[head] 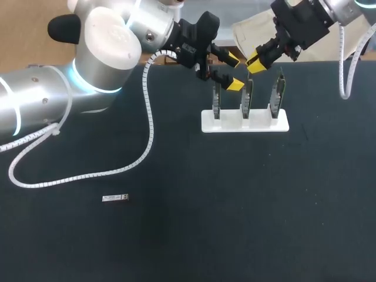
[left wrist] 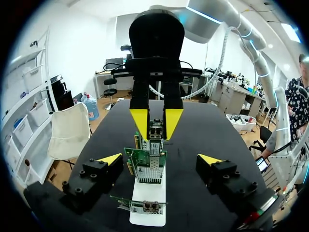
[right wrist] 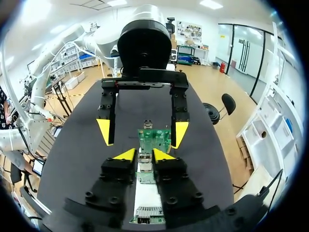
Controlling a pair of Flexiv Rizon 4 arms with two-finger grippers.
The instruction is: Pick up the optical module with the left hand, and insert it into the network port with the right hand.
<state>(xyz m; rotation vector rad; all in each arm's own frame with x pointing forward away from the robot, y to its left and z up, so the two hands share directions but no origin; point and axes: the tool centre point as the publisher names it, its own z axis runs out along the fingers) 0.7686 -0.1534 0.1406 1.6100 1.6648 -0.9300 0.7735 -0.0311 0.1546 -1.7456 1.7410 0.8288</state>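
In the left wrist view the job looks to have reached the insertion. The right pincer (left wrist: 155,124) is opening to let go of the optical module (left wrist: 155,135), which sits at the top of what I take for the middle network card (left wrist: 147,169) in the white holder (left wrist: 147,189). The left pincer (left wrist: 160,159) is spread wide with nothing in it, a finger to each side of the row. Next, I'd say, the right pincer backs away, leaving the module in the port.

The right wrist view agrees: its own yellow tips sit close together on the silver body, with the cards lined up ahead.

In the head view both arms reach across the counter (head: 235,205) and meet nose to nose over the holder. A small silver piece (head: 115,198) lies well apart from them.
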